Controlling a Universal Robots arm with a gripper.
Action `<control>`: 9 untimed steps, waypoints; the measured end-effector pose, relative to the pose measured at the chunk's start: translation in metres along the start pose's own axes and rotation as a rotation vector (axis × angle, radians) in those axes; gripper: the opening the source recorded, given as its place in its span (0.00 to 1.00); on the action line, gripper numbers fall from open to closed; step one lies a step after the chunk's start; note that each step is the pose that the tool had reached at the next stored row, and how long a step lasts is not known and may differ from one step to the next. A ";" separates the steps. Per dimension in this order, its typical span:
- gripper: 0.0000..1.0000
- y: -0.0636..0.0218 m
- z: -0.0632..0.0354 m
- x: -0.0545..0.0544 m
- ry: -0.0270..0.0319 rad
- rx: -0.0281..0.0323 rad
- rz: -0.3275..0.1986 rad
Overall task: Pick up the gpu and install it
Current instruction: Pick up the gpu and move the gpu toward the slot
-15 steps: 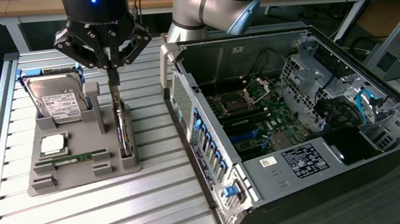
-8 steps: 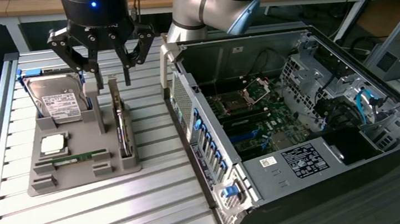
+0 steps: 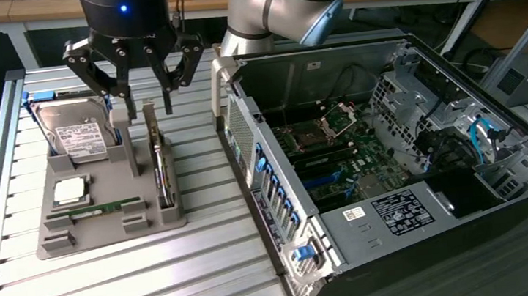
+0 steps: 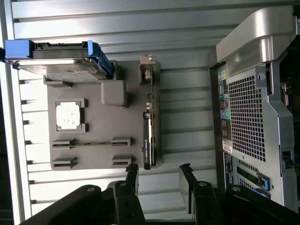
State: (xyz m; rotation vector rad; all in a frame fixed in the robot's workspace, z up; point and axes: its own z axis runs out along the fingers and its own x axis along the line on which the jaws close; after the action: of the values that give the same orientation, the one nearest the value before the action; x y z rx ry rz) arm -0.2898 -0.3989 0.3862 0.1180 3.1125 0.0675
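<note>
Gpu (image 3: pixel 158 159) upright on edge in a slot of the gray tray (image 3: pixel 106 234), just beneath the jaws, apart from them. Jaws spread open, gripping nothing. Hard drive (image 3: pixel 76 134) off to one side of them in the same tray; open computer case (image 3: pixel 362 145) off to the other, on the slatted surface (image 3: pixel 141 286).

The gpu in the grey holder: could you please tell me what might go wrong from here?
The gpu stands on its thin edge, so the open pincer over one end of it, if off-centre, might strike its top edge or tilt it in the grey holder. The hard drive stands close beside, so the pincer could clip it.
</note>
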 end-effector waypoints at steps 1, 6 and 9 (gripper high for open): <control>0.48 0.0000 0.0002 0.000 0.0000 0.0000 0.000; 0.48 -0.0001 0.0018 0.000 0.0000 -0.0001 0.000; 0.48 -0.0001 0.0025 0.000 0.0000 0.0000 0.000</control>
State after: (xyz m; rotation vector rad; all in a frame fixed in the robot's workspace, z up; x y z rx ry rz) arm -0.2903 -0.3989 0.3838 0.1179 3.1125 0.0676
